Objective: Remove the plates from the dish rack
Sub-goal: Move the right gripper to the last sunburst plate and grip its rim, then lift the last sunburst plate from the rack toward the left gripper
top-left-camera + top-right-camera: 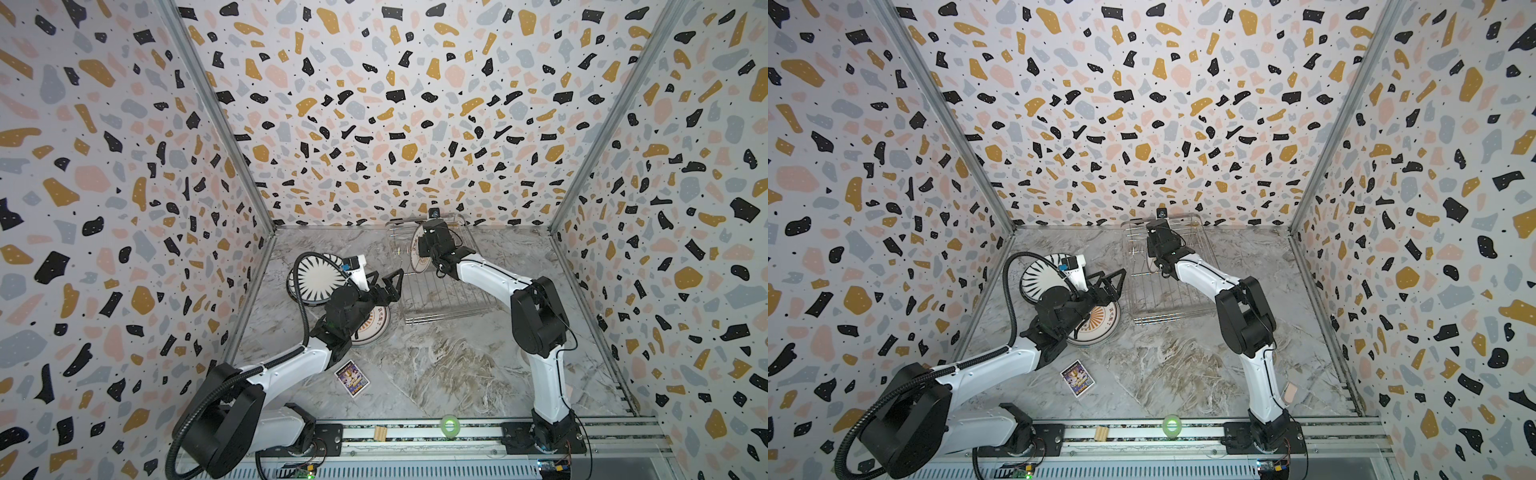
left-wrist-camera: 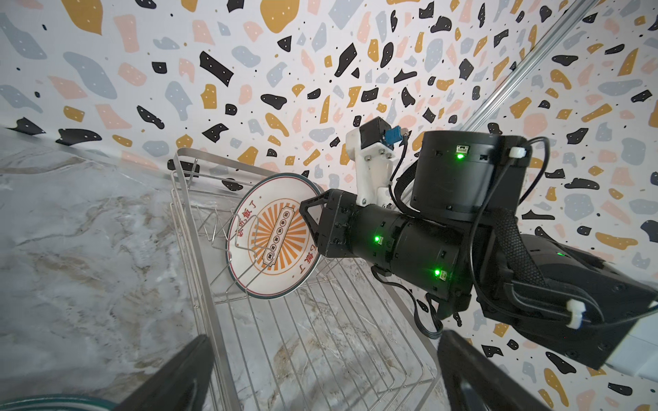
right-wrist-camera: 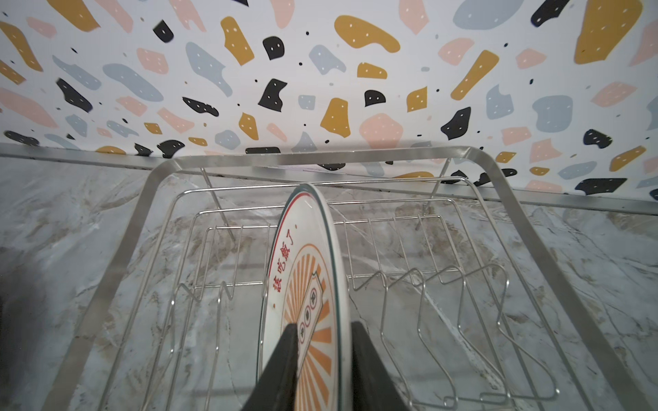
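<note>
The right gripper (image 3: 322, 325) is closing around the rim of the sunburst plate (image 3: 306, 249), which is stood upright at the dish rack's (image 3: 498, 170) far end, the arm stretched forward. The left gripper (image 1: 388, 275) is held wide open beside the rack, over plates (image 1: 316, 278) laid by the table's (image 1: 436, 365) left edge.

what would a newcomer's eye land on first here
First, the loud terrazzo walls all around. At the back, the right gripper straddles the rim of a sunburst plate standing in the dish rack; the left gripper hangs open near plates lying flat at left.
</note>
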{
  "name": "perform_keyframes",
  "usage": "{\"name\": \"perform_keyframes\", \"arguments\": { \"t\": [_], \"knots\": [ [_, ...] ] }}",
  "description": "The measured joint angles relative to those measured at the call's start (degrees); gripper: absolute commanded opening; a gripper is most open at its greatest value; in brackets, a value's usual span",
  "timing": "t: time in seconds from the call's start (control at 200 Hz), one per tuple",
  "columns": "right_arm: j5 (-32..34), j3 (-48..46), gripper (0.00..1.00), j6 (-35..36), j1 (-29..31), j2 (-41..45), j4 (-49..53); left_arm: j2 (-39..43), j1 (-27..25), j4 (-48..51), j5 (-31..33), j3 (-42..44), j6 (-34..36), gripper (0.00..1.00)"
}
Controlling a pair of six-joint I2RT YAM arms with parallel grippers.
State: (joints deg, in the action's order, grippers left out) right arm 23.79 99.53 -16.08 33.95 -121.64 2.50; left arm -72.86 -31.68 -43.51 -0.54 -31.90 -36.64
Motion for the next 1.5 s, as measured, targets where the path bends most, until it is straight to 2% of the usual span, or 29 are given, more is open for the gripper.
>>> {"name": "perform_keyframes", "arguments": {
  "t": [0.215,0.391,0.651,0.926,1.277,1.497],
  "knots": [
    [2.2,2.1,0.09,0.2,0.0,-1.4,1.5,0.0,0.0,0.2,0.1,0.0,-0.3,1.00],
    [3.8,2.1,0.05,0.6,0.1,-1.4,1.9,0.0,0.0,0.2,0.6,0.0,-0.5,1.00],
    [5.9,2.4,0.02,2.3,1.0,-1.4,1.9,0.0,0.0,0.3,1.7,0.0,-1.3,1.00],
    [11.8,2.5,0.01,6.3,3.5,-1.0,1.2,1.3,0.0,1.4,3.5,0.5,-1.5,1.00],
    [18.1,-3.3,0.00,11.9,6.1,6.8,-4.3,3.5,0.0,1.9,5.5,2.3,-1.6,1.00],
    [19.6,-11.8,0.00,14.9,6.3,14.1,-10.4,3.8,0.0,1.8,5.9,2.7,-2.2,1.00]
  ]
}}
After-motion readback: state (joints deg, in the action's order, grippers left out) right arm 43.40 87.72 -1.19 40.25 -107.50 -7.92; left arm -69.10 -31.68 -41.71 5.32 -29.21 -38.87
